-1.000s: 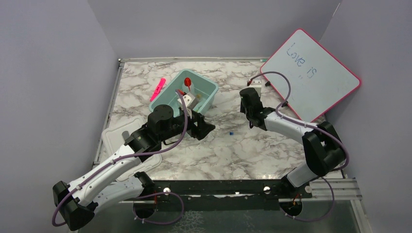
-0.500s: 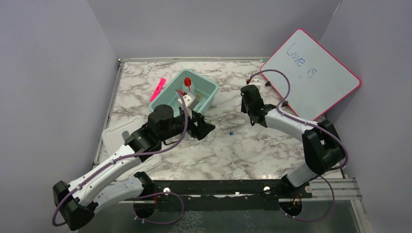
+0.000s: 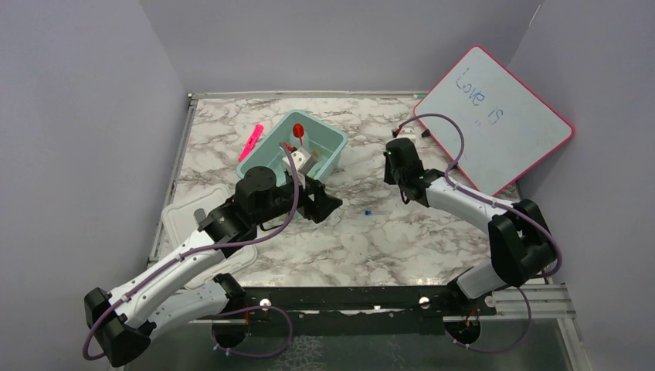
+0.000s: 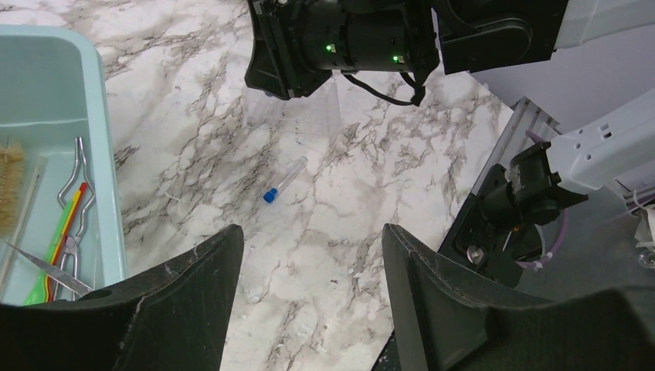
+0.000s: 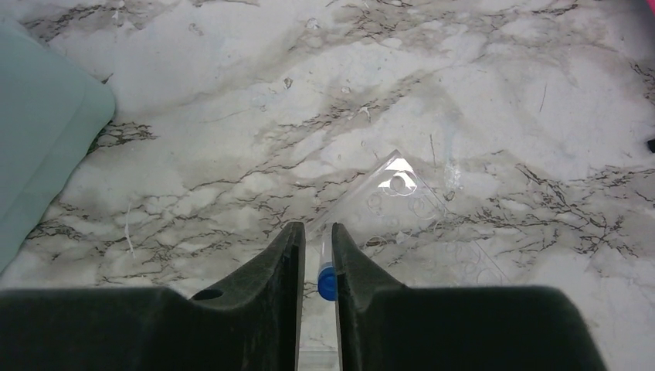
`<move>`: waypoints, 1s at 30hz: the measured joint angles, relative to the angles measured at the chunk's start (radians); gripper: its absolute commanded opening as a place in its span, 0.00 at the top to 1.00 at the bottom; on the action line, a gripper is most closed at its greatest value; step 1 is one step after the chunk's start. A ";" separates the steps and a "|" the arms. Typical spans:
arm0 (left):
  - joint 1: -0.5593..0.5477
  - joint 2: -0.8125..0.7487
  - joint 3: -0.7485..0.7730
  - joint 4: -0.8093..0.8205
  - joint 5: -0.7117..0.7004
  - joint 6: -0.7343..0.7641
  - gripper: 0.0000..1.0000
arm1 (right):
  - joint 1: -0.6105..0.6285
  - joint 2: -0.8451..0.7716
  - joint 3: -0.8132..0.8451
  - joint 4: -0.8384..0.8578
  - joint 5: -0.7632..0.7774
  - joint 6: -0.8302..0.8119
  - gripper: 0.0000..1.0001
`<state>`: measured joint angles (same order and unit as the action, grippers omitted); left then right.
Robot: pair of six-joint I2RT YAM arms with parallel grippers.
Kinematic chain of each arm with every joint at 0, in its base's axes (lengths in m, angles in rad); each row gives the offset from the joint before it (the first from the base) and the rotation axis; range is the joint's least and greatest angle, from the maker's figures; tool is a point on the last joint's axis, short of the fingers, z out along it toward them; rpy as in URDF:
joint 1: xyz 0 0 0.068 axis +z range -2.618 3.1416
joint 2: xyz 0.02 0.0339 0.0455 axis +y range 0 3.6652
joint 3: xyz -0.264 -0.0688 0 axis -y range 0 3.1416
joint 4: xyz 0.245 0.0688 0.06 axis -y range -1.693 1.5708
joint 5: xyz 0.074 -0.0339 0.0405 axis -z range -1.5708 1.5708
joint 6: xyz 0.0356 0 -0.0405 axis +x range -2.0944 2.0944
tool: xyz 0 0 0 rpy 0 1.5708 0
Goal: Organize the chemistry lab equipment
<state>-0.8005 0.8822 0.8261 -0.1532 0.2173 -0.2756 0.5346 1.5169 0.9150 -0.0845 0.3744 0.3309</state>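
The teal bin (image 4: pixel 104 154) already holds the brush (image 4: pixel 9 189), metal tongs (image 4: pixel 73 174), green-handled tool (image 4: pixel 50 255) and red-bulbed dropper (image 3: pixel 297 130). A clear flat piece (image 5: pixel 402 197) and a loose blue-capped tube (image 4: pixel 284 179) look left to collect from the marble tabletop (image 4: pixel 193 93) right of the bin. The left gripper (image 4: pixel 310 232) hangs wide open and empty beside the bin's right wall, while the right gripper (image 5: pixel 313 232), farther right of the bin, hangs above the blue-capped tube (image 5: pixel 327 282) with nearly closed, empty fingers.
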 measured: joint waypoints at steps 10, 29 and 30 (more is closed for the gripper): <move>0.000 0.003 0.000 -0.002 0.000 0.000 0.31 | 0.000 -0.041 -0.005 -0.026 -0.003 -0.001 0.55; 0.000 0.003 0.000 -0.003 0.000 0.000 0.31 | 0.000 -0.068 0.034 -0.171 0.000 0.018 0.82; 0.000 0.003 0.000 -0.003 0.000 0.000 0.31 | 0.000 -0.066 0.034 -0.172 -0.002 0.018 0.82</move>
<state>-0.8005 0.8856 0.8261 -0.1566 0.2173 -0.2760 0.5346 1.4513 0.9489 -0.2565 0.3729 0.3485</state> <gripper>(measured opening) 0.689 0.196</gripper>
